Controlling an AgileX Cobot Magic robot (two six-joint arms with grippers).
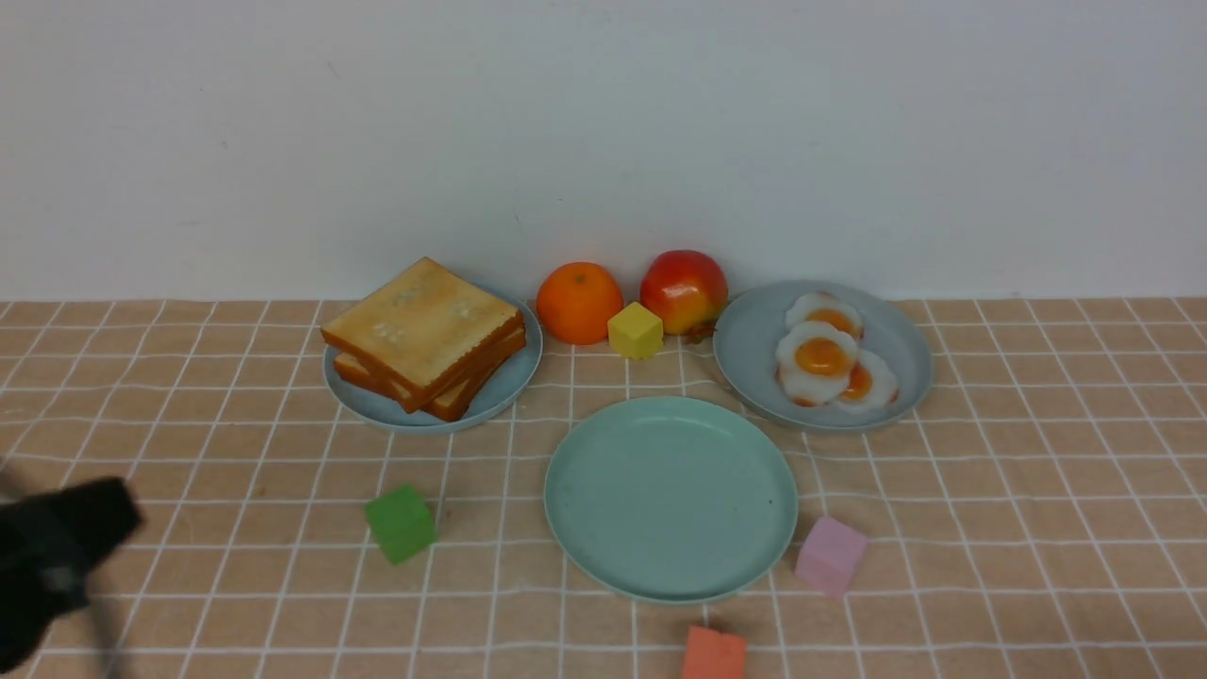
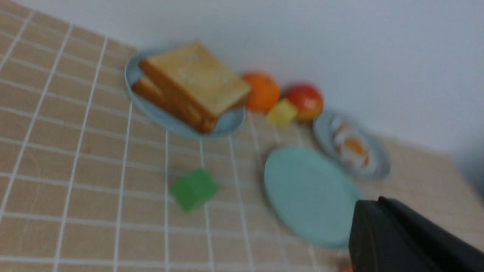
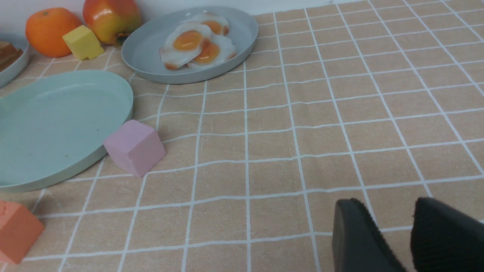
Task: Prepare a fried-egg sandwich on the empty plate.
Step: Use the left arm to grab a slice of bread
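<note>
**Mint plate bare, toast and eggs on their own plates**

The round mint-green plastic plate [image 1: 671,500] lies flat on the tan checked tablecloth [image 1: 1037,471], its smooth surface bare. No sandwich is made yet.

Behind the plate to its left, a stack of square golden toast slices [image 1: 424,335] sits on a grey-blue plate [image 1: 514,385]. Behind it to its right, a second grey-blue plate [image 1: 754,339] holds three overlapping white toy fried eggs with orange yolks [image 1: 820,358]. That plate's rim comes very close to the mint one; I cannot tell whether they touch.

Straight behind the mint plate, against the white wall [image 1: 603,123], stand a round orange [image 1: 579,302] and a red-yellow apple [image 1: 684,290], with a small yellow cube [image 1: 635,330] between them.

A green cube [image 1: 401,523] lies to the plate's left, apart from it. A pink cube [image 1: 830,554] lies just beside its near right rim, and an orange-red cube [image 1: 714,654] lies in front of it.

My left gripper [image 1: 85,528] shows as a blurred black shape well to the plate's left and nearer me; I cannot tell how its jaws stand. My right gripper [image 3: 393,211] hangs over bare cloth well to the plate's right, its black fingers [image 3: 355,234] a narrow gap apart and holding nothing.
</note>
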